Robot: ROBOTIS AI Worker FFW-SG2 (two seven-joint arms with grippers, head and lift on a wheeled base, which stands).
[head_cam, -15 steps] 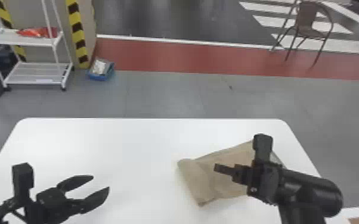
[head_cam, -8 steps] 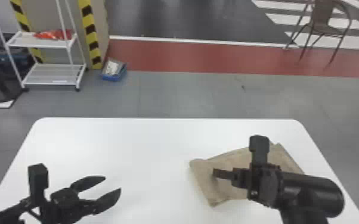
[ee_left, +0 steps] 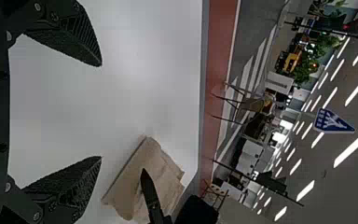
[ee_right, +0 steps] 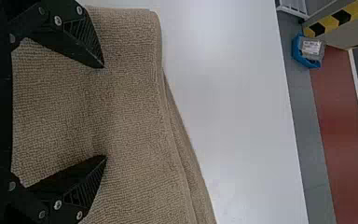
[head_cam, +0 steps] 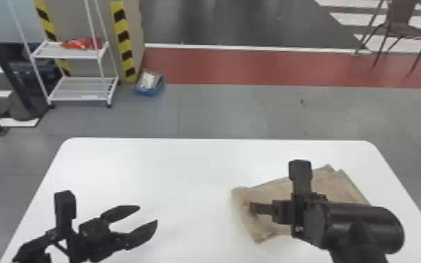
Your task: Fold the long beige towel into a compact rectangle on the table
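Right gripper (ee_right: 105,112), shifted toward the left edge of the folded towel (head_cam: 339,189), worktop's (head_cam: 185,168) right side; fingers spread, empty. Left gripper (ee_left: 101,111): likewise, apart. Step, judged: further folding; next, pinch and turn that edge

Rough, matt cloth towel (ee_right: 130,107).

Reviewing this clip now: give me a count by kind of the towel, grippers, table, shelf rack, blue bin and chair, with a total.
Beige towel: 1
Grippers: 2 (left gripper, right gripper)
White table: 1
White shelf rack: 1
Blue bin: 1
Brown chair: 1
Total: 7
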